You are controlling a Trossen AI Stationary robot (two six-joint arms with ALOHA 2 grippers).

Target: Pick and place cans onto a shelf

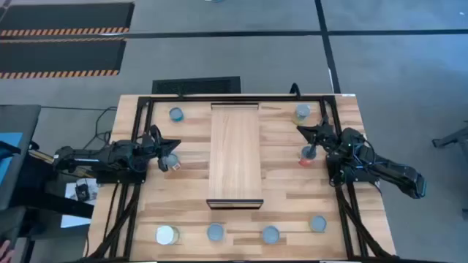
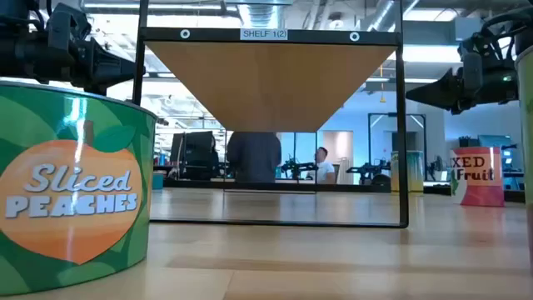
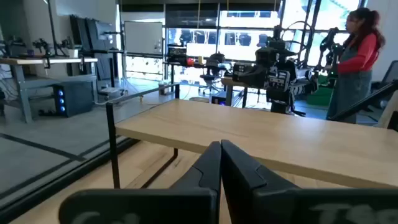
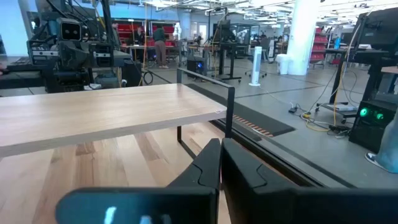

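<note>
High view: the shelf (image 1: pixel 235 155) runs down the tabletop (image 1: pixel 190 186) centre and carries no cans. The left hand (image 1: pixel 165 150) sits at nine o'clock of the shelf with a can (image 1: pixel 172 164) just beside it; the right hand (image 1: pixel 308 136) sits at three o'clock, just above a red-labelled can (image 1: pixel 308 157). More cans stand at eleven and one o'clock and in a row along six o'clock. I judge the picking step barely begun.

Low view: a close can (image 2: pixel 71 187) reads "Sliced PEACHES"; a far one (image 2: pixel 478 176) shows "XED Fruit". The shelf frame is tagged "SHELF 1(2)".

Left wrist view: the left hand's fingers (image 3: pixel 205 171) meet, holding nothing.

Right wrist view: the right hand's fingers (image 4: pixel 208 165) likewise meet, empty. Either hand must open and descend around its nearby can.
</note>
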